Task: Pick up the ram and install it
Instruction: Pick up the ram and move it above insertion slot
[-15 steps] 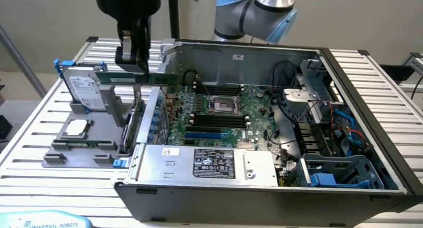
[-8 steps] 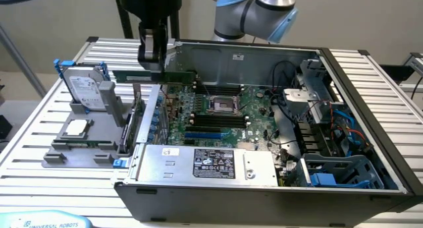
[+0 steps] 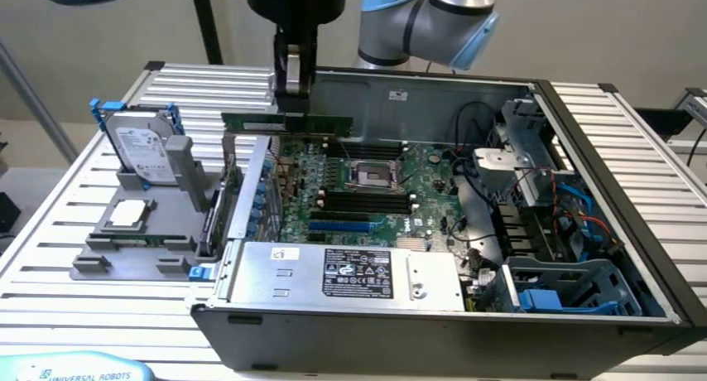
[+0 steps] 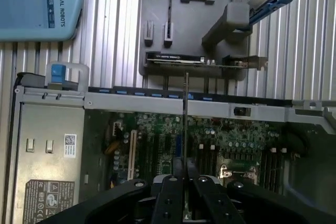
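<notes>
Green ram [image 3: 290, 122] hangs level in mid-air, pinched at its top edge by the arm's gripper [image 3: 294, 106], jaws closed tight on the board. Wrist view has the ram [image 4: 185, 119] edge-on, a thin line running out from the gripper [image 4: 185, 178]. Stick sits over the side wall of the open case [image 3: 618, 190] nearest the fixture tray [image 3: 99, 265], w/ part of it above the motherboard [image 3: 433, 182] and clear of everything below.

Pick-up looks done. Carry to the board is the step in hand, install not yet made. Seating, by my read, calls for the stick lined up lengthwise w/ one of the black memory slots [image 3: 359, 200] beside the CPU socket [image 3: 370, 176], lower edge square to it, then a straight push down.

Tight spots: that side wall directly below, cable bundle [image 3: 486, 149] towards the exterior view's right, power supply [image 3: 343, 273] along the near edge. Room above the slots appears open, no card or cable across them. On the tray, well apart on the slatted worktop [image 3: 45, 306]: hard drive [image 3: 144, 141] and processor [image 3: 129, 214].
</notes>
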### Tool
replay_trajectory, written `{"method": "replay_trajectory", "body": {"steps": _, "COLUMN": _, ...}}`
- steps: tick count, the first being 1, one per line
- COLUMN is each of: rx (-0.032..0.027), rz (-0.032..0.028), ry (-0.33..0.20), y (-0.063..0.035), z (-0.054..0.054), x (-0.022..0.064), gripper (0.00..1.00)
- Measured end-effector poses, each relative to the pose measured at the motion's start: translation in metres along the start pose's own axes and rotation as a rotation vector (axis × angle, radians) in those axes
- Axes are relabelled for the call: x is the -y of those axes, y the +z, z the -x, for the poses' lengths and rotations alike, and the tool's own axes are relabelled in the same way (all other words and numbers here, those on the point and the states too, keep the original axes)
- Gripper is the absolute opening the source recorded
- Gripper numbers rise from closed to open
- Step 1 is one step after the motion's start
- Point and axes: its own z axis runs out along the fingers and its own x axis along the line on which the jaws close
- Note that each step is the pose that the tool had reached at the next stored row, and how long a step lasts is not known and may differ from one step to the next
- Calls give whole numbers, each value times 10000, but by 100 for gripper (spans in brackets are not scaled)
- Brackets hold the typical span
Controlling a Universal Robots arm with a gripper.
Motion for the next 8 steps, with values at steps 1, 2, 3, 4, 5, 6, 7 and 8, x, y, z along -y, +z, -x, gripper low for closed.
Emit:
{"method": "replay_trajectory", "body": {"steps": 1, "rx": 0, "rz": 3, "ry": -1, "y": -1, "z": 12, "x": 40, "gripper": 13}}
{"method": "replay_trajectory", "body": {"steps": 2, "rx": 1, "rz": 5, "ry": 0, "y": -1, "z": 24, "x": 83, "gripper": 13}}
{"method": "replay_trajectory", "body": {"steps": 3, "rx": 1, "rz": 9, "ry": 1, "y": -1, "z": 37, "x": 122, "gripper": 13}}
{"method": "replay_trajectory", "body": {"steps": 4, "rx": 1, "rz": 12, "ry": 1, "y": 0, "z": 50, "x": 161, "gripper": 13}}
{"method": "replay_trajectory", "body": {"steps": 5, "rx": 1, "rz": 15, "ry": 1, "y": 1, "z": 64, "x": 199, "gripper": 13}}
{"method": "replay_trajectory", "body": {"steps": 6, "rx": 1, "rz": 18, "ry": 1, "y": 3, "z": 79, "x": 238, "gripper": 13}}
{"method": "replay_trajectory", "body": {"steps": 7, "rx": 3, "rz": 21, "ry": 1, "y": 7, "z": 96, "x": 277, "gripper": 13}}
{"method": "replay_trajectory", "body": {"steps": 8, "rx": 2, "rz": 25, "ry": 1, "y": 11, "z": 113, "x": 313, "gripper": 13}}
